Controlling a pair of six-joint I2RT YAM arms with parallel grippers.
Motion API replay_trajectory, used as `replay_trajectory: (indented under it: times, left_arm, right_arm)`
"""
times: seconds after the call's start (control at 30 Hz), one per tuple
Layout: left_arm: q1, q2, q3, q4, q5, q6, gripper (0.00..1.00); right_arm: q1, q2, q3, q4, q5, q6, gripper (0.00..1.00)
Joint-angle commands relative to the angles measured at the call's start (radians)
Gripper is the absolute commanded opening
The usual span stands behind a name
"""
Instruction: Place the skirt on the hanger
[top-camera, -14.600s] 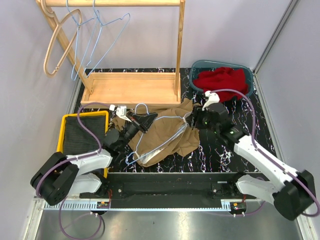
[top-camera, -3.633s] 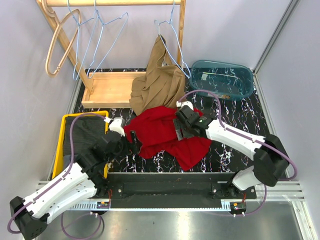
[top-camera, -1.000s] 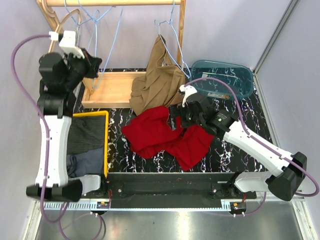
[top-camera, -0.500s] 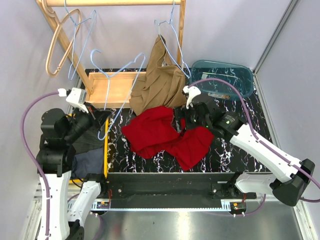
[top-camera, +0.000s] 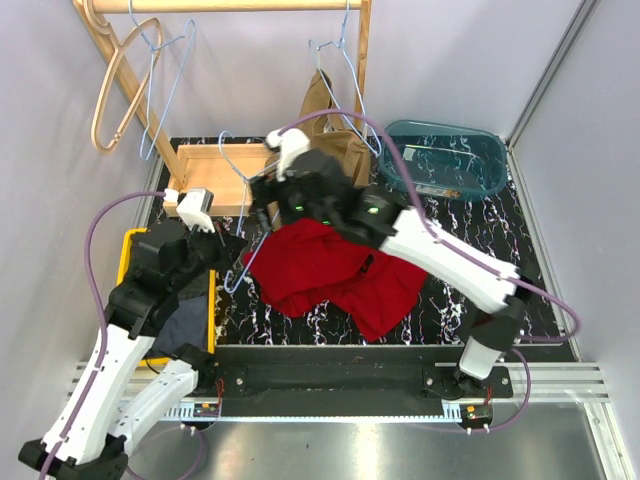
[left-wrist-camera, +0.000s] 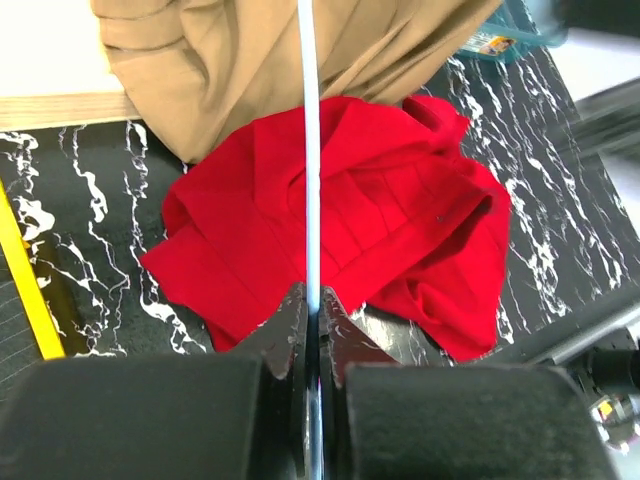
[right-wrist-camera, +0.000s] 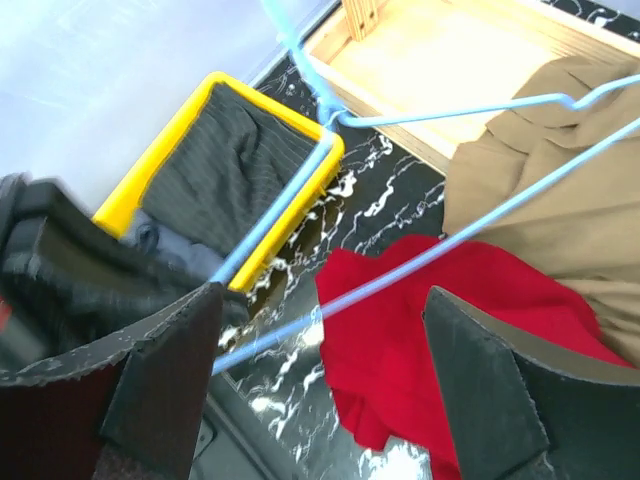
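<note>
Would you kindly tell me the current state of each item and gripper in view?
blue hanger, off the rack, bare.
left gripper, shut on the blue hanger.
right gripper, open, astride the blue hanger's wire.
red skirt, crumpled on the table, unhung.
tan garment, hanging from the rack.
teal basin, no clothes inside.
yellow tray, holding dark clothes.
</note>
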Motion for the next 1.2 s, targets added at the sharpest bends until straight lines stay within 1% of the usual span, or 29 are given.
replay_trajectory:
  times: [0.0, 0.07, 0.13, 0.2, 0.33, 0.47, 0.5, 0.6, 0.63, 0.8, 0.83, 0.9, 0.93, 0.97, 1.0, 1.03, 1.07, 1.1, 1.13, 1.17]
  left_arm:
    - [-0.081, -0.017, -0.013, 0.112, -0.263, -0.076, 0.0]
    - [-0.104, -0.033, -0.023, 0.111, -0.309, -0.091, 0.0]
    - [-0.117, -0.043, -0.034, 0.112, -0.317, -0.105, 0.0]
    - [-0.127, -0.045, -0.04, 0.111, -0.328, -0.114, 0.0]
    - [-0.15, -0.042, -0.063, 0.115, -0.339, -0.116, 0.0]
    - [-0.16, -0.045, -0.073, 0.123, -0.349, -0.117, 0.0]
    - [-0.163, -0.046, -0.07, 0.121, -0.354, -0.116, 0.0]
    - [-0.168, -0.054, -0.063, 0.123, -0.372, -0.111, 0.0]
    - [-0.168, -0.056, -0.065, 0.123, -0.376, -0.111, 0.0]
    - [-0.171, -0.054, -0.065, 0.124, -0.374, -0.106, 0.0]
    - [-0.173, -0.053, -0.065, 0.124, -0.374, -0.106, 0.0]
    - [-0.176, -0.057, -0.068, 0.129, -0.369, -0.109, 0.0]
    - [-0.177, -0.059, -0.069, 0.129, -0.366, -0.108, 0.0]
    - [-0.177, -0.059, -0.073, 0.132, -0.366, -0.108, 0.0]
    - [-0.177, -0.059, -0.073, 0.131, -0.36, -0.105, 0.0]
    - [-0.177, -0.062, -0.071, 0.131, -0.357, -0.102, 0.0]
    - [-0.18, -0.065, -0.073, 0.131, -0.354, -0.102, 0.0]
    - [-0.179, -0.066, -0.071, 0.132, -0.35, -0.099, 0.0]
    - [-0.179, -0.066, -0.068, 0.134, -0.346, -0.093, 0.05]
    - [-0.179, -0.068, -0.065, 0.132, -0.346, -0.088, 0.12]
  right_arm:
    - [0.068, 0.154, 0.162, 0.025, 0.186, -0.051, 0.89]
    - [0.077, 0.229, 0.243, 0.014, 0.268, -0.063, 0.9]
    - [0.079, 0.266, 0.304, 0.009, 0.343, -0.07, 0.9]
    - [0.08, 0.314, 0.34, 0.011, 0.364, -0.081, 0.9]
    - [0.082, 0.403, 0.471, -0.003, 0.418, -0.103, 0.89]
    - [0.083, 0.51, 0.584, -0.023, 0.438, -0.126, 0.86]
    - [0.083, 0.528, 0.637, -0.047, 0.441, -0.126, 0.85]
    - [0.083, 0.591, 0.708, -0.102, 0.437, -0.11, 0.79]
    - [0.082, 0.599, 0.71, -0.106, 0.421, -0.1, 0.76]
    - [0.082, 0.616, 0.711, -0.113, 0.409, -0.077, 0.67]
    - [0.083, 0.618, 0.714, -0.113, 0.409, -0.078, 0.62]
    - [0.083, 0.624, 0.725, -0.116, 0.417, -0.077, 0.56]
    - [0.082, 0.631, 0.73, -0.119, 0.42, -0.077, 0.5]
    - [0.083, 0.633, 0.736, -0.121, 0.426, -0.075, 0.38]
    - [0.082, 0.638, 0.739, -0.119, 0.438, -0.075, 0.3]
    - [0.083, 0.639, 0.745, -0.121, 0.443, -0.077, 0.24]
    - [0.082, 0.641, 0.757, -0.119, 0.452, -0.078, 0.12]
    - [0.082, 0.642, 0.762, -0.119, 0.46, -0.077, 0.07]
    - [0.082, 0.639, 0.765, -0.119, 0.46, -0.077, 0.03]
    - [0.082, 0.641, 0.769, -0.119, 0.467, -0.08, 0.0]
